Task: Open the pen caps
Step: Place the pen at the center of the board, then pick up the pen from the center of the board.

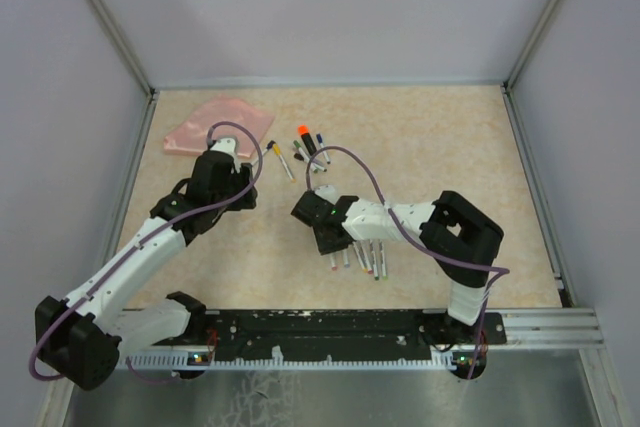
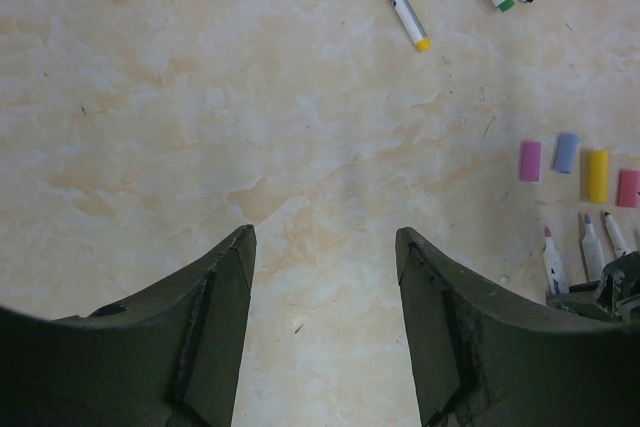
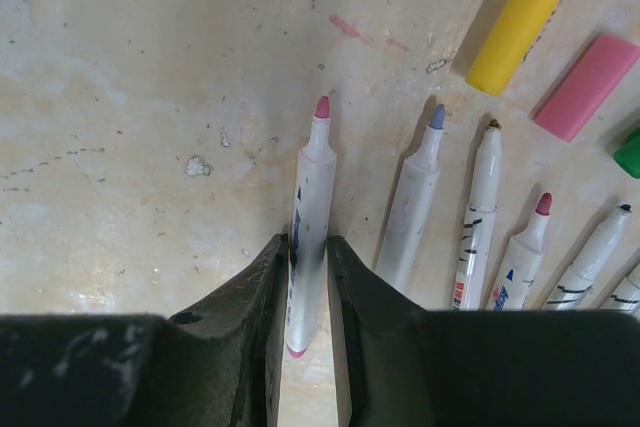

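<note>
Several loose pen caps lie on the table: pink (image 2: 530,160), pale blue (image 2: 566,152), yellow (image 2: 597,175) (image 3: 525,12) and a second pink cap (image 3: 585,87). Below them is a row of uncapped pens (image 1: 358,257). My right gripper (image 3: 305,239) (image 1: 325,230) is low over the leftmost one, a pink-tipped pen (image 3: 312,177) that lies on the table between the jaws. The jaws stand narrowly apart beside its barrel. Capped pens (image 1: 303,150) lie further back, one with an orange cap (image 1: 302,131). My left gripper (image 2: 325,232) (image 1: 222,152) hangs open over bare table with nothing in it.
A flat pink pouch (image 1: 218,125) lies at the back left. Grey walls enclose the table on three sides. The arms' mounting rail (image 1: 340,325) runs along the near edge.
</note>
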{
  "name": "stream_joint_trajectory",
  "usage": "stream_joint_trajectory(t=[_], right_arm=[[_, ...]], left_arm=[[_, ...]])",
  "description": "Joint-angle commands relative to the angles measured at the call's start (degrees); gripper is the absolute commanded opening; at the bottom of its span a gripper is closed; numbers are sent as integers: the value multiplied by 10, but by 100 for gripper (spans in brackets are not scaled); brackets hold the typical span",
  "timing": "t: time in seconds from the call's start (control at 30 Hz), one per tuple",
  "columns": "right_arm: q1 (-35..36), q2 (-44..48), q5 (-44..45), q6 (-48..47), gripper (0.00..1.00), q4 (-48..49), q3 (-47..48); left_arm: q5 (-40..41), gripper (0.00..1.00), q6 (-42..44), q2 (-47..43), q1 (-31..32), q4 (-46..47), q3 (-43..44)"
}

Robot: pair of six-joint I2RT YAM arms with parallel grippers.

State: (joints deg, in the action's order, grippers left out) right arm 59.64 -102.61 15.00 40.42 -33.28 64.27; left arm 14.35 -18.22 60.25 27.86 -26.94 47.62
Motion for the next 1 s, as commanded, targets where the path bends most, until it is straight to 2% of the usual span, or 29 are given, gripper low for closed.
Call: stream_joint_trajectory(t=[0.0,0.33,0.63,0.73,0.83,0.93,0.97], right_arm=[[5,23,13,-27,22,-5,22],[5,113,19,-76,22,15,30],[3,239,16,-140,36,84,-1],[-11,291,7,-160,39,119,-18],[-39,349,-13,-179,41,160,-49],[-68,392,-16,-198,49,200,-98],[-73,401,-11,-208,52,211,-113]], left_arm=[[-15,64,-11,-4,-3,17,-4],[-31,64,-22,9,-3,30,4],[-62,67,-37,31,-3,73,-2],[-87,74,-51,37,-6,123,-22],[-109,87,-75,53,-14,167,-30],[-121,96,-81,93,-22,182,-14],[-128,97,-75,112,-24,186,-6]])
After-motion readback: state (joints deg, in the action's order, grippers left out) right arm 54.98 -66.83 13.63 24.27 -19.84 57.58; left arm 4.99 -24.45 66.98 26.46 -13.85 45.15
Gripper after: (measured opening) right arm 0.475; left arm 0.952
